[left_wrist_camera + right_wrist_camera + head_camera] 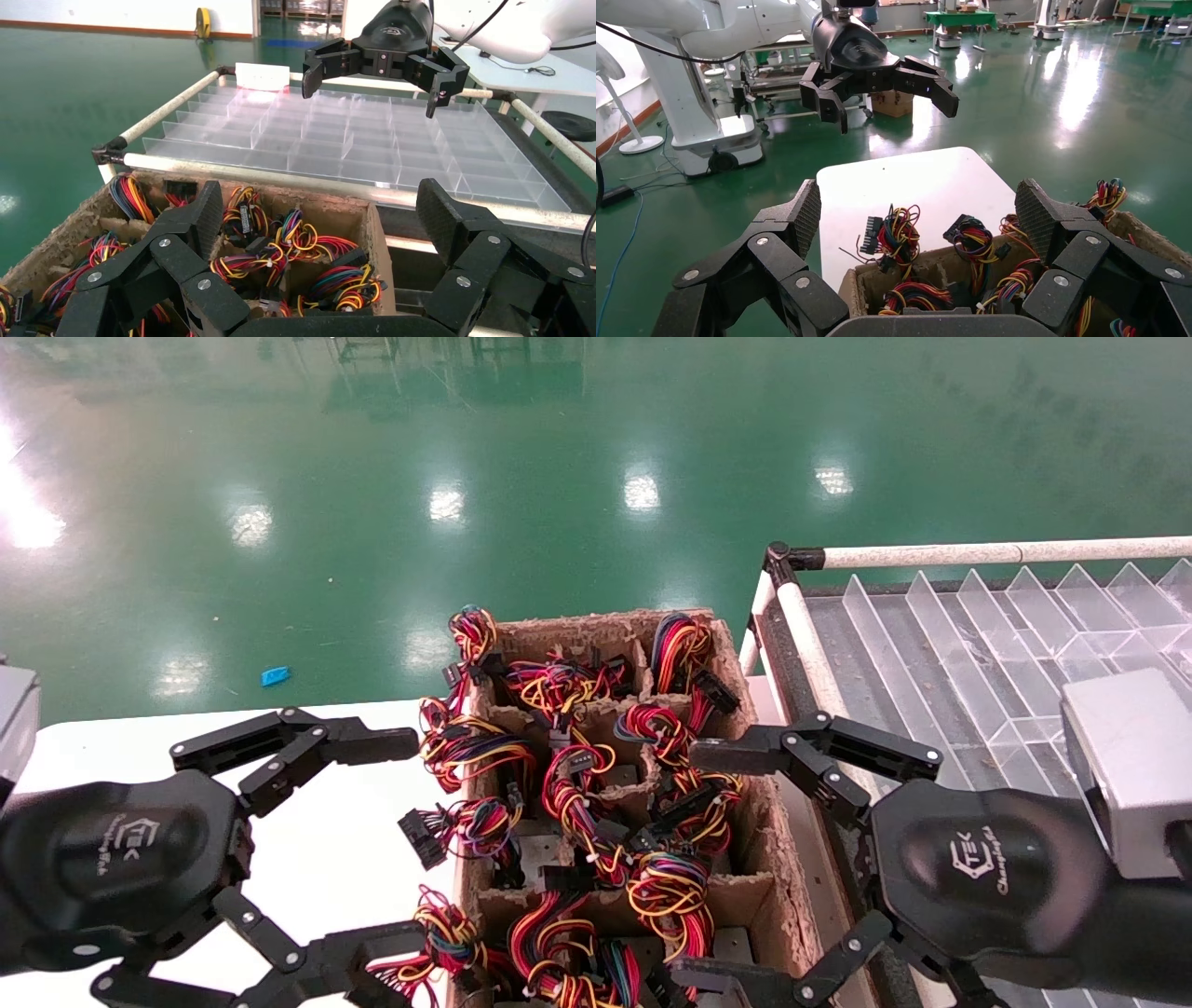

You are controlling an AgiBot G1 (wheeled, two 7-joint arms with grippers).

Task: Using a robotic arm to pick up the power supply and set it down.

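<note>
A: Left gripper (372,845) over the white table (326,840), right gripper (717,864) at the box (773,859) edge. Both spread wide, empty, marked "TEK".
B: Supplies (545,850) sit in box cells under wires (577,803).

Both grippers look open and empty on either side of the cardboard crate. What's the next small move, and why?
Probably move the left gripper toward a power supply's wires at the cardboard crate. Its jaws are open and hold nothing, it hangs over the white table, and the crate lies just to its right. The right gripper hangs open over the crate's right edge.
</note>
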